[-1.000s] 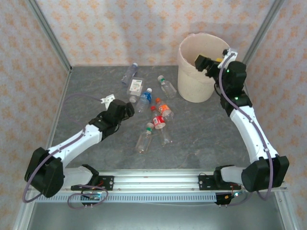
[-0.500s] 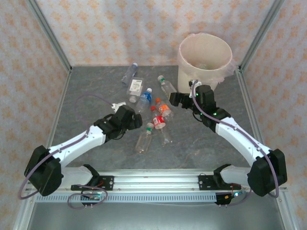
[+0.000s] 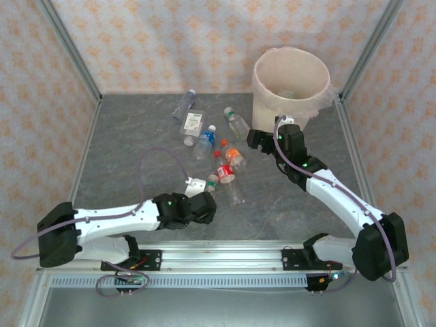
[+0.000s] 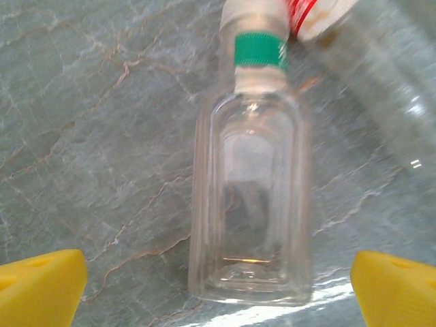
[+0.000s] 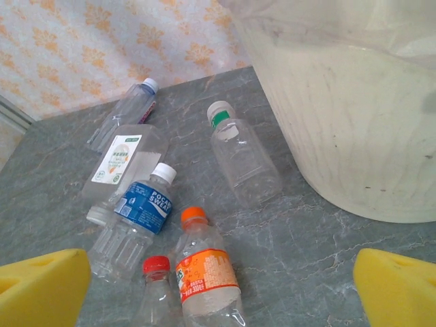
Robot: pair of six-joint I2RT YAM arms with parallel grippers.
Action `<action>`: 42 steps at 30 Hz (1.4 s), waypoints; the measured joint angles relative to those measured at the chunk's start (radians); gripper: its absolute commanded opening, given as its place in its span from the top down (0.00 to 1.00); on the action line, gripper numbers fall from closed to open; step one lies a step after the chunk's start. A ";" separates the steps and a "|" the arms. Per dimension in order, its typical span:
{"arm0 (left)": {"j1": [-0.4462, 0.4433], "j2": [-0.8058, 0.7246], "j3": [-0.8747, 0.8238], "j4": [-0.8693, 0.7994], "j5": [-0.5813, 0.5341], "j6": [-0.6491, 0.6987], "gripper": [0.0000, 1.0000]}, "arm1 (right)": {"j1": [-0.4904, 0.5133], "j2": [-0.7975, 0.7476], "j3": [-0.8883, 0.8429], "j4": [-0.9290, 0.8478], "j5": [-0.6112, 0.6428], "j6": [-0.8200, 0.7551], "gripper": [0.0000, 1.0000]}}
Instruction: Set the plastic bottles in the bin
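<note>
Clear bottle (image 4: 251, 204) faces spread left claw (image 4: 218, 267) — red-labelled bottle (image 4: 319, 15) beside its cap.

I'm viewing through the top external camera, looking down from above and behind the arm bases, taking in the whole table (image 3: 136, 136) out to the bin (image 3: 289, 82). The right wrist camera is sitting above the table just beside the bin, facing the bottle cluster (image 5: 204, 272) next to it; both views are sharing that patch. The left wrist camera is pointing down, very close over a green-banded bottle (image 4: 252, 204), well apart from the bin.
</note>
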 measured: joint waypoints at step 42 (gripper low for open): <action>0.150 -0.107 -0.120 0.246 0.026 0.087 0.63 | 0.002 -0.115 -0.078 0.140 -0.079 -0.016 0.01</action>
